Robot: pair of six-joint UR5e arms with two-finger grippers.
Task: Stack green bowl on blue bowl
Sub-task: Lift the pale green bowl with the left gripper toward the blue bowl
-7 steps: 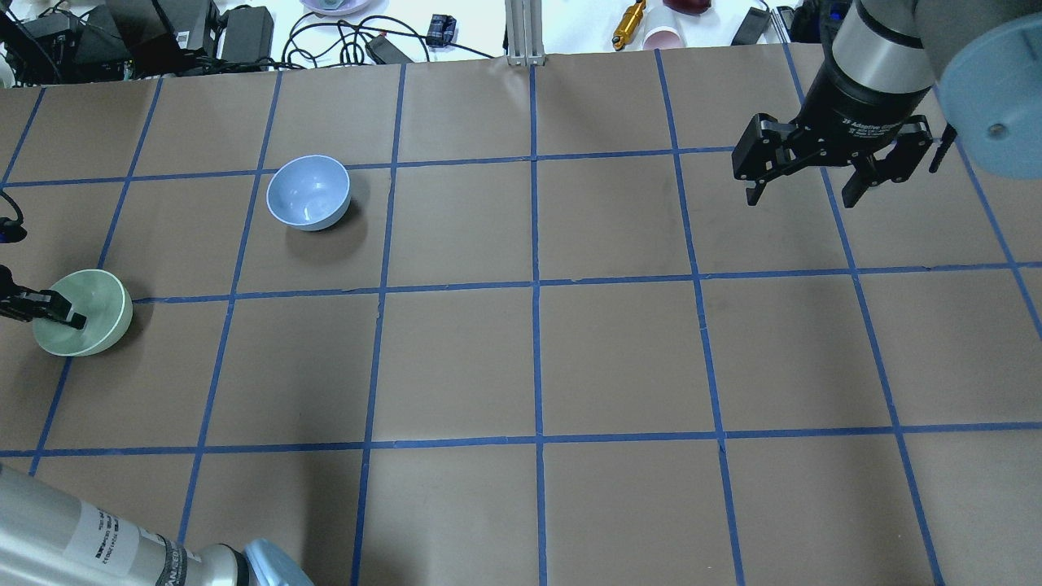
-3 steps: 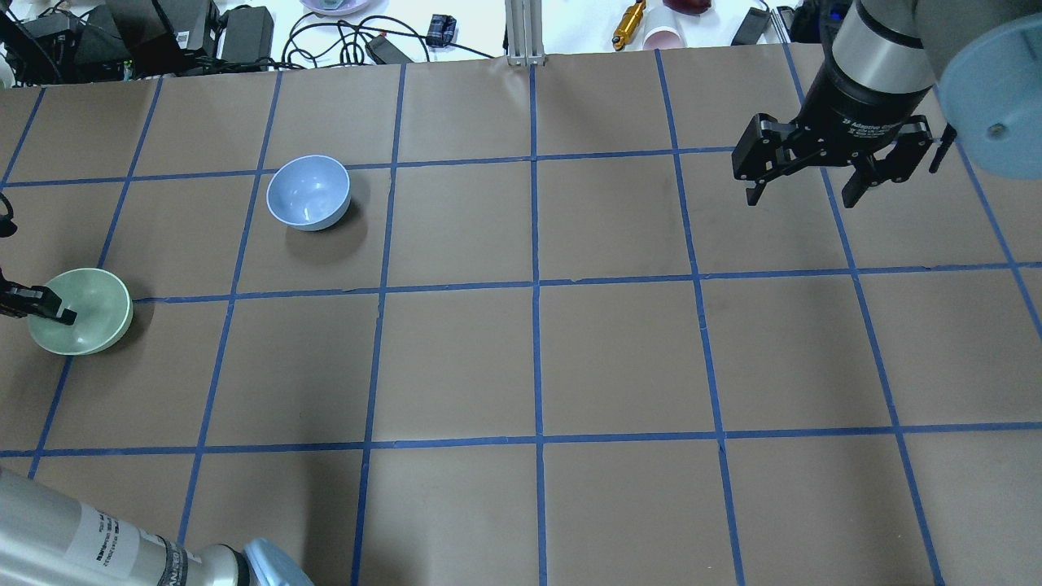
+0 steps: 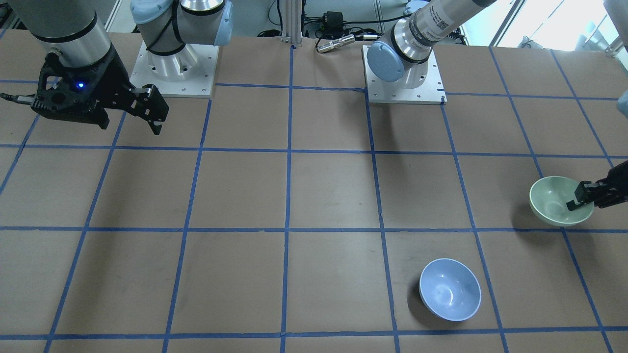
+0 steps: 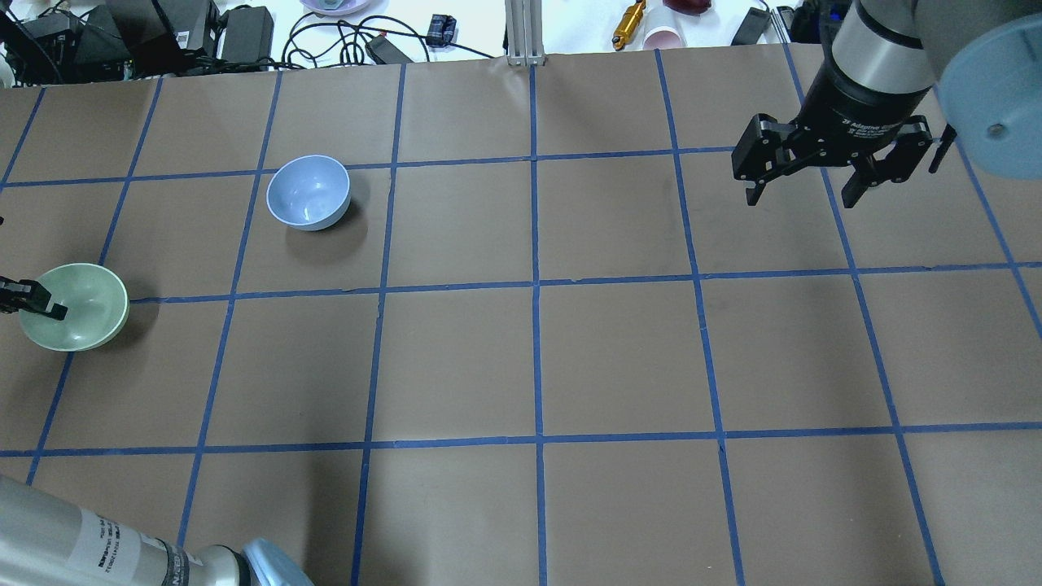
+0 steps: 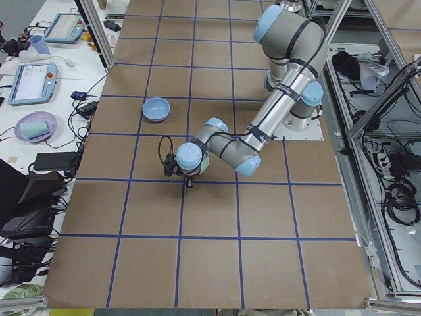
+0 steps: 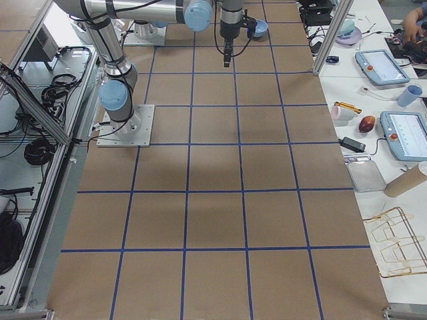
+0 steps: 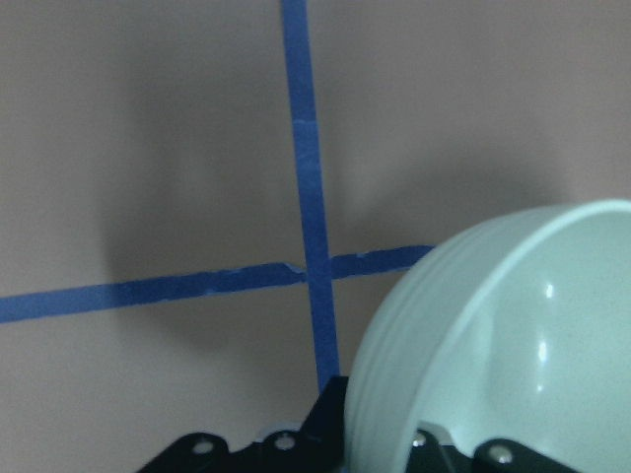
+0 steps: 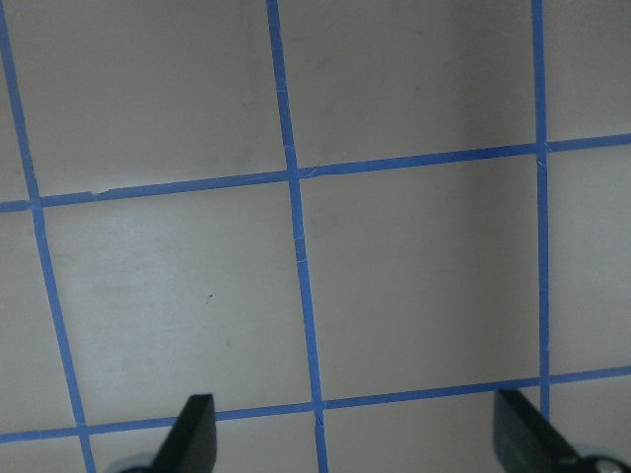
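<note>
The pale green bowl is at the table's far left, tilted and held a little above the paper; it also shows in the front view. My left gripper is shut on its rim, one finger inside and one outside, as the left wrist view shows on the bowl. The pale blue bowl stands upright and empty on the table, further back and to the right. My right gripper is open and empty, high above the far right of the table.
Brown paper with a blue tape grid covers the table. Cables, power bricks and small items lie beyond the back edge. The two arm bases stand at the robot's side. A metal post rises at the back middle.
My left gripper has lifted the green bowl a little. The blue bowl and my right arm have not moved.
</note>
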